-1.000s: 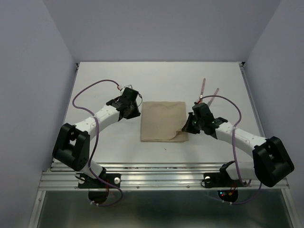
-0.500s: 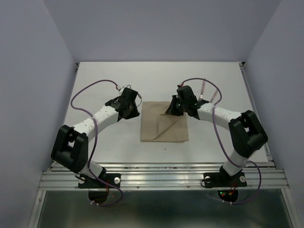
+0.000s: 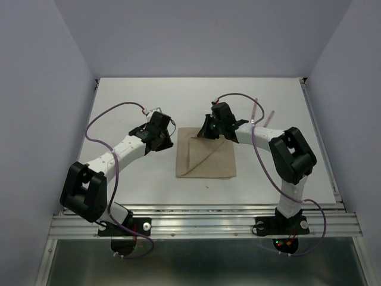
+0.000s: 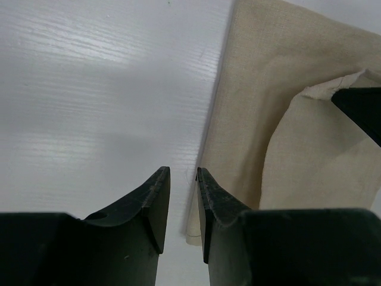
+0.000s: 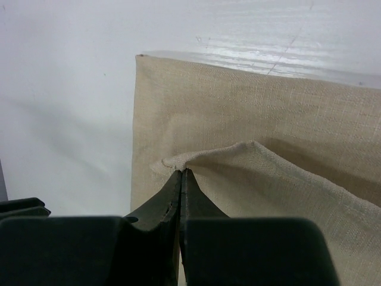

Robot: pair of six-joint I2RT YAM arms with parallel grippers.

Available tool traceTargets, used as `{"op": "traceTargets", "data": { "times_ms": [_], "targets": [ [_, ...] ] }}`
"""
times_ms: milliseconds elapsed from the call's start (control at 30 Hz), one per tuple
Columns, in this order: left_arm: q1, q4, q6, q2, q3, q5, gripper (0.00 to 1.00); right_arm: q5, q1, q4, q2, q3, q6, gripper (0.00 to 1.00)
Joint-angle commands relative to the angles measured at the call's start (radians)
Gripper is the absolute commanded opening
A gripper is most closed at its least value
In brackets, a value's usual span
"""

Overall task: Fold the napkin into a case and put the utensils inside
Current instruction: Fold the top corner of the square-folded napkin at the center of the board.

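The tan napkin (image 3: pixel 205 159) lies flat at the table's middle, with one layer drawn up diagonally. My right gripper (image 3: pixel 206 133) is over its far-left part, shut on a raised corner of the cloth (image 5: pixel 172 162); the right wrist view shows the fingers pinching that corner above the lower layer (image 5: pixel 238 101). My left gripper (image 3: pixel 168 142) hovers at the napkin's left edge (image 4: pixel 223 119), its jaws (image 4: pixel 181 174) a little apart with the cloth's edge and bare table showing between them. Two utensils with pinkish handles (image 3: pixel 256 108) (image 3: pixel 271 115) lie at the far right, their metal ends hidden behind the right arm.
The white table (image 3: pixel 137 173) is walled in by lilac panels on three sides. Purple cables (image 3: pixel 113 110) loop over both arms. A metal rail (image 3: pixel 196 223) runs along the near edge. The right gripper's dark fingertip (image 4: pixel 363 110) shows at the right of the left wrist view.
My right gripper has carried the napkin's near-right corner up and across to the far left, laying a diagonal fold. The left arm has shifted only slightly.
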Motion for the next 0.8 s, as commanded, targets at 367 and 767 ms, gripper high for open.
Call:
{"op": "traceTargets", "data": {
  "times_ms": [367, 767],
  "targets": [
    [-0.007, -0.022, -0.013, -0.056, -0.017, -0.028, 0.36, -0.028, 0.015, 0.088, 0.081, 0.129, 0.013, 0.01],
    [-0.007, -0.023, -0.02, -0.071, -0.034, -0.023, 0.36, -0.028, 0.015, 0.114, 0.129, 0.157, 0.03, 0.01]
  ]
}}
